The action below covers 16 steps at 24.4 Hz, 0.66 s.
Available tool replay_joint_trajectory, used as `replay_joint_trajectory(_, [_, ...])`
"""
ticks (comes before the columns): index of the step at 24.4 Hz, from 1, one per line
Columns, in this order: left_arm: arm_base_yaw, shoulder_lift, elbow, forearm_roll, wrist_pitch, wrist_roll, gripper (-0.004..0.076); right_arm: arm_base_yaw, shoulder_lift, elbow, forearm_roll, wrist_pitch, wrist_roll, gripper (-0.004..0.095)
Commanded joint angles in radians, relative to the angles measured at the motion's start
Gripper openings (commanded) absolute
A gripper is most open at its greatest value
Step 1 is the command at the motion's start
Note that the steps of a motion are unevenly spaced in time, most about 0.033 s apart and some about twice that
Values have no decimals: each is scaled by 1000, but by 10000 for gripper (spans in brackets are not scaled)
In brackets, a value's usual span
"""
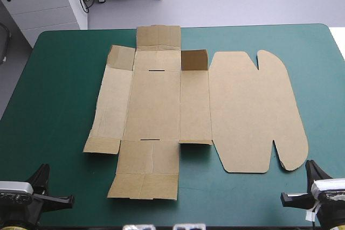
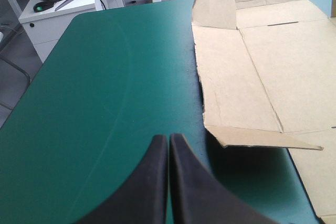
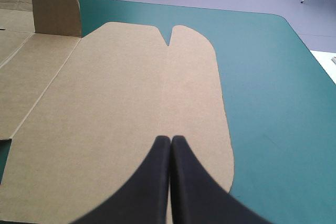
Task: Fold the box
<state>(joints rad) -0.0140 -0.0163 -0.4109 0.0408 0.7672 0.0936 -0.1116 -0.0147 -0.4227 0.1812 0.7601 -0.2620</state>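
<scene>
**Brown board flat on the table, both grippers shut and empty at the near edge**

Black fingers of the left gripper [image 2: 168,136] are pressed together into one point. They sit above the bare teal-green cover [image 1: 59,106] by the table's near-left corner, apart from the board. The right gripper [image 3: 170,137] also has its jaws pressed together, holding nothing. It sits at the near-right corner, just beside the rounded near end of the lid panel [image 1: 253,111].

The box [image 1: 195,109] is an unfolded brown sheet spread across the middle of the table. Nearest the robot, the near end flap [image 1: 145,173] lies flat with a crease across it. Ahead of the left gripper, a small corner tab [image 2: 252,137] tilts slightly up off the cover. Beyond these, the base panel [image 1: 153,106] has a thin near slot [image 1: 151,140] and a far slot [image 1: 156,71]. The lid panel lies flat on the right, with rounded ears and a notch at each end. At the far end of the narrow wall beside the lid, an upright tab [image 1: 194,60] stands raised. The far end flap [image 1: 158,37] reaches about to the table's far edge.
</scene>
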Motion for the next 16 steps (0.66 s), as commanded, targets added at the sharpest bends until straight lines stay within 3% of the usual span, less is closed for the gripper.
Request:
replay_joint_trajectory(1, [-6, 53, -22, -9, -72, -8, -8, -8, -19, -22, 3, -75, -2, -19])
replay_joint_trajectory(9, [-6, 310, -64, -12, -40, -8, -8, -8, -19, -22, 3, -75, -2, -19])
replay_joint_trajectory(16, [-6, 732, -322, -12, -17, 7, -7, -8, -19, -22, 3, -75, -2, -19])
